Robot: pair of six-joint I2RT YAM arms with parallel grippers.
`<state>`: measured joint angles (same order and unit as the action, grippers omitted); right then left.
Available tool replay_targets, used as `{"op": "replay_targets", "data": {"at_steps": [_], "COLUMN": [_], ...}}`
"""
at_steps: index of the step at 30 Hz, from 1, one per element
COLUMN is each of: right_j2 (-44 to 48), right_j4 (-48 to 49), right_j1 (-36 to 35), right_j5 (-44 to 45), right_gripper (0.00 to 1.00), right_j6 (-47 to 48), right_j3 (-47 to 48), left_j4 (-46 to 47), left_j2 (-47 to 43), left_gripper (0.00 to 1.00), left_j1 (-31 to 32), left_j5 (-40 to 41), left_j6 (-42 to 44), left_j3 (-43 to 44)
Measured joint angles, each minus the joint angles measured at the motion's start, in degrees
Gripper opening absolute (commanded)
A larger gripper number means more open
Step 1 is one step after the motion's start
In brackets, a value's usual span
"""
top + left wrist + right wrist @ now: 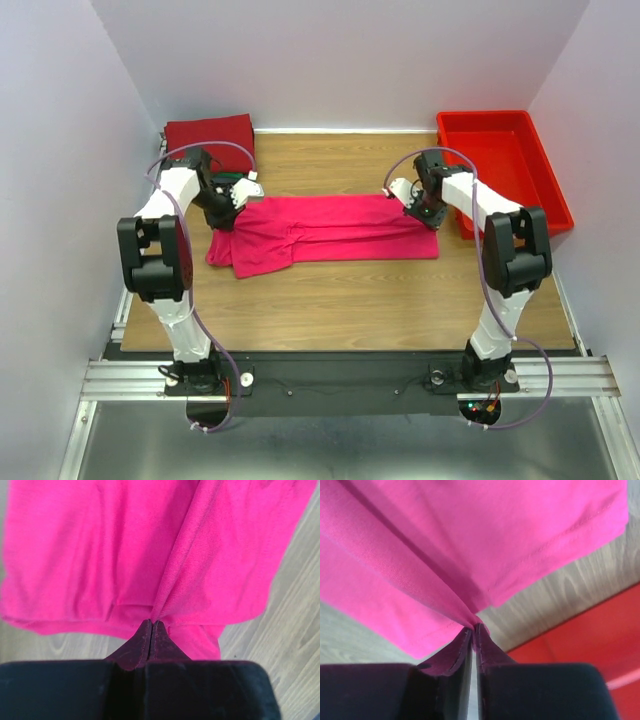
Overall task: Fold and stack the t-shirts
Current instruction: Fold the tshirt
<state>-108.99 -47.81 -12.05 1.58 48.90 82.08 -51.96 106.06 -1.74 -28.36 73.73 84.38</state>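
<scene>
pink t-shirt (330,230): 1 | dark red t-shirt (208,132): 1, folded | red bin (500,160): 1 | my left hand (151,625) and right hand (474,627): both pinching the pink t-shirt

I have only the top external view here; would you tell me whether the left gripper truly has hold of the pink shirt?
Observer: Yes. The left wrist view shows the left gripper shut, with a fold of the pink t-shirt pinched at its tips.
Operator: Thank you. And the right one?
Observer: The right gripper pinches a fold near the stitched hem, though a thin slit shows between its jaws lower down.
</scene>
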Motion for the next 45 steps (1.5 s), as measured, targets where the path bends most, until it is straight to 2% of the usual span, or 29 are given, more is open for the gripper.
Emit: {"op": "replay_targets", "data": {"at_steps": [1,2,4,13,20,27,28,30,31,35,36,37,45], "right_j2": [-0.9,-1.8,-3.3,-2.3,2.0,1.9,1.8,1.4,1.1,-0.2,-0.2,-0.2,2.8], "right_j4": [0.0,0.0,0.1,-2.2,-5.6,-5.7,-5.6,-5.1,-5.0,-4.1,-4.0,-3.8,-0.6], "right_j1": [0.0,0.0,0.0,0.1,0.4,0.6,0.7,0.8,0.8,0.8,0.8,0.9,1.4], "right_j5": [0.0,0.1,0.3,0.6,-3.3,-3.5,-3.4,-3.0,-2.9,-1.3,-0.8,-0.2,1.5], "right_gripper": [0.36,0.48,0.53,0.54,0.53,0.52,0.51,0.46,0.42,0.14,0.02,0.0,0.0], "right_j6": [0.0,0.0,-0.2,-4.5,-12.0,-18.4,-19.0,-20.1,-20.5,-21.5,-21.6,-21.7,-19.7], "right_j3": [0.6,1.2,2.3,2.8,0.8,-4.8,-5.6,-6.9,-7.4,-8.0,-8.0,-8.1,-11.7], "left_j4": [0.2,0.8,2.0,3.4,5.0,9.8,10.6,12.3,12.8,13.6,13.7,13.8,11.4], "left_j2": [0.7,1.9,3.2,2.6,-7.3,-8.0,-8.0,-8.0,-8.0,-8.0,-8.1,-8.4,-13.4], "left_gripper": [0.3,0.34,0.42,0.47,0.53,0.53,0.52,0.38,0.25,0.01,0.0,0.0,0.0], "left_j1": [0.0,0.0,0.0,-4.6,-7.0,-7.1,-7.1,-7.1,-7.1,-7.1,-7.3,-7.4,-9.2], "left_j5": [0.1,0.4,0.7,-1.6,-1.1,1.2,1.5,2.1,2.2,2.8,2.8,2.8,4.3], "left_j6": [-0.4,-0.9,-2.3,-7.6,-8.3,-10.2,-10.3,-10.9,-10.9,-10.8,-10.4,-10.0,-7.6], "left_j3": [0.0,0.1,0.1,3.2,-12.3,-22.1,-22.7,-23.7,-23.8,-24.0,-24.3,-24.7,-29.3]}}
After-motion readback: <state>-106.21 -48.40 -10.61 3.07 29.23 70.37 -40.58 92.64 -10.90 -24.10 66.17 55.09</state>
